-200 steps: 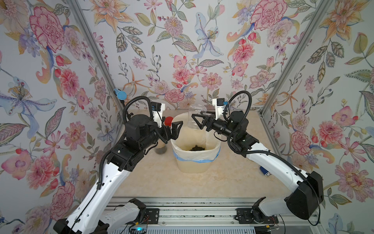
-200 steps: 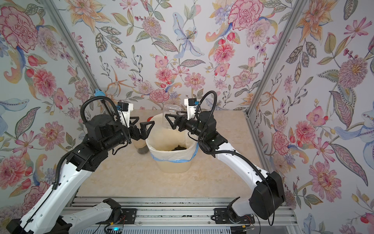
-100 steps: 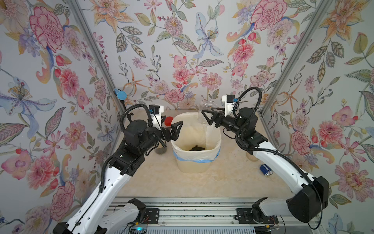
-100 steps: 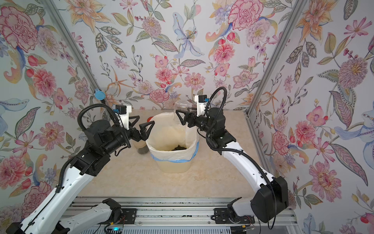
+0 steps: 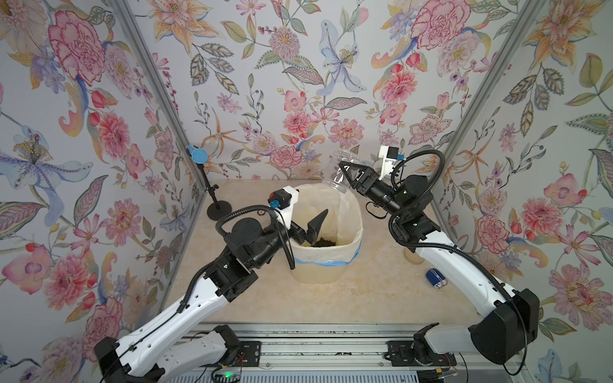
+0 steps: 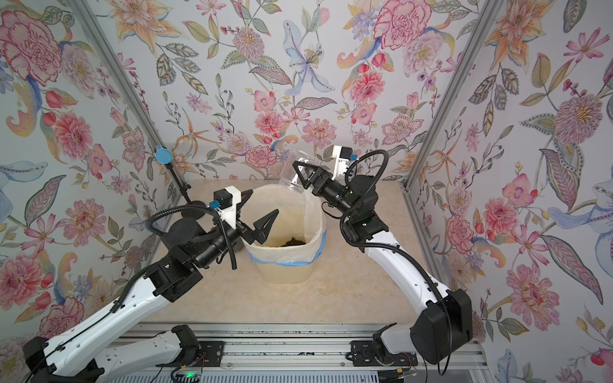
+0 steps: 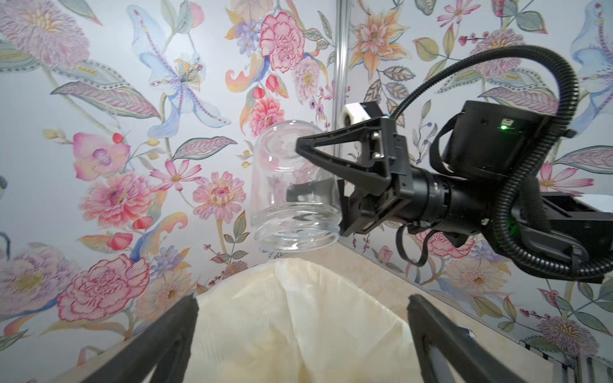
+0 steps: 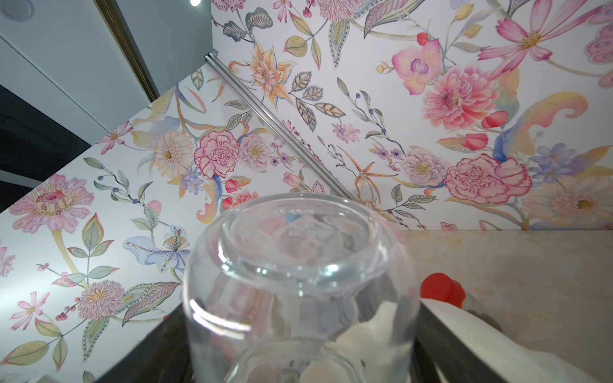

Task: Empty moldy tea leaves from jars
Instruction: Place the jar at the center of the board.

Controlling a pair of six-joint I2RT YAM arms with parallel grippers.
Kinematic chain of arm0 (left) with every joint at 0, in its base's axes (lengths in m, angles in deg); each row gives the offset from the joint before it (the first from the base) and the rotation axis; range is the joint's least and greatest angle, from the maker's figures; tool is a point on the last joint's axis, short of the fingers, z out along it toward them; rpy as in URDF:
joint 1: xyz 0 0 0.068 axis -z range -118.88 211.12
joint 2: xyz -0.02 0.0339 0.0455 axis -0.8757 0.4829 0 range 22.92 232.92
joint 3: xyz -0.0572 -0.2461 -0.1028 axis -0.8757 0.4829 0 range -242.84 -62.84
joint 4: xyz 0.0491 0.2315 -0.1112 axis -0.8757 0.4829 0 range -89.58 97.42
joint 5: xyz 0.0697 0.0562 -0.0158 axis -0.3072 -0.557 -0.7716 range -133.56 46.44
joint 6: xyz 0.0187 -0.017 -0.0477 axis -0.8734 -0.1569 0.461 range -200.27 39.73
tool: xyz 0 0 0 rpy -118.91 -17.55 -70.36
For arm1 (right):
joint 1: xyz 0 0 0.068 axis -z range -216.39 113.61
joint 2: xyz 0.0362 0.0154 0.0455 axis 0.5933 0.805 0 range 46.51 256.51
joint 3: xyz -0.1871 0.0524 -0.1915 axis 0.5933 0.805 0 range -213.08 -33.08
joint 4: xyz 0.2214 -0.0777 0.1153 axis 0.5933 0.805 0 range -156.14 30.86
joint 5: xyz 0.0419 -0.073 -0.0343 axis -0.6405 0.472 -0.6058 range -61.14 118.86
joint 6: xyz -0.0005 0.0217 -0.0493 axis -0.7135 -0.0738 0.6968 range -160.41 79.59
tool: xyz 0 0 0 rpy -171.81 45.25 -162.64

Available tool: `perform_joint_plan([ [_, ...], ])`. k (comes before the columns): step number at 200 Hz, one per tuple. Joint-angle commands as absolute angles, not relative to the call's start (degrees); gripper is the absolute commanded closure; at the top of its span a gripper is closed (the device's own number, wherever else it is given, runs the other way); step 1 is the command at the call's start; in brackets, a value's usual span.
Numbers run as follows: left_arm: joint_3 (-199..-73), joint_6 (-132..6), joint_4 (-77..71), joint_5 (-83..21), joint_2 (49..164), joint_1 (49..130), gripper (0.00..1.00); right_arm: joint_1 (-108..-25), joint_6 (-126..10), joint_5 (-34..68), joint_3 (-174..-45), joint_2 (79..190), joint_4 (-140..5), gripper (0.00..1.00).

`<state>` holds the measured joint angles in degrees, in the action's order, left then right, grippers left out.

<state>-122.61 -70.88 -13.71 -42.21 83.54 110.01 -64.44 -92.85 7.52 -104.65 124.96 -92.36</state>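
In both top views the left arm (image 5: 185,318) reaches in low from the near rail with its elbow bent. Its left gripper (image 6: 262,203) hangs over the left rim of the bin (image 5: 318,272). The right arm (image 5: 457,262) climbs from the opposite side and carries the right gripper (image 5: 343,174) high over the bin's far rim. The table (image 5: 365,298) is pale beige, and flowered walls (image 5: 298,83) close it in on three sides. The left fingers (image 6: 267,222) stand spread wide with nothing between them. The right fingers (image 5: 353,169) are clamped on a clear jar (image 5: 335,181), tipped mouth down. The tea leaves (image 5: 323,243) lie in a dark heap at the bottom of the bin, well below both pairs of fingers.

From the left wrist, the two left fingers run far apart with only the bin's white liner (image 7: 298,315) between them. Beyond their tips the right gripper pinches the jar (image 7: 282,232) around its body, one finger on each side. The threaded mouth is just above the liner's far edge, and the jar looks clear right through.

From the right wrist, the jar fills the gap between the right fingers, its thick base pointing towards the walls. A red cap (image 8: 441,291) shows just outside one finger; I cannot tell what it sits on.
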Motion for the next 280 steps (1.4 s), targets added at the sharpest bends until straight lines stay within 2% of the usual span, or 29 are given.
perform_joint_plan([
  [1, -124.9, -73.5, -22.1, -45.8, 88.9, 111.7, 0.00, -64.4, -88.5, 12.0, -105.2, 118.5, -94.8, 0.51],
  [26, -131.1, -73.0, -21.0, -44.9, 96.6, 113.3, 0.00, -64.2, -82.2, 14.8, -102.1, 113.5, -92.5, 0.51],
  [79, -138.9, -78.5, -26.8, -47.9, 107.7, 118.3, 0.00, -59.7, -83.5, 15.3, -97.4, 105.9, -88.7, 0.51],
  [112, -141.6, -81.1, -29.7, -45.2, 110.6, 119.2, 0.00, -57.4, -82.5, 15.6, -97.6, 103.3, -84.3, 0.51],
  [158, -147.6, -80.6, -23.3, -42.8, 112.0, 119.3, 0.00, -57.2, -78.2, 17.1, -95.8, 101.2, -83.0, 0.51],
  [222, -158.8, -80.0, -9.5, -40.4, 121.2, 119.2, 0.00, -57.1, -78.1, 17.6, -93.3, 99.7, -84.7, 0.50],
  [280, -157.2, -80.1, -14.1, -40.6, 120.7, 119.3, 0.00, -56.7, -78.5, 17.4, -92.6, 99.3, -84.2, 0.50],
])
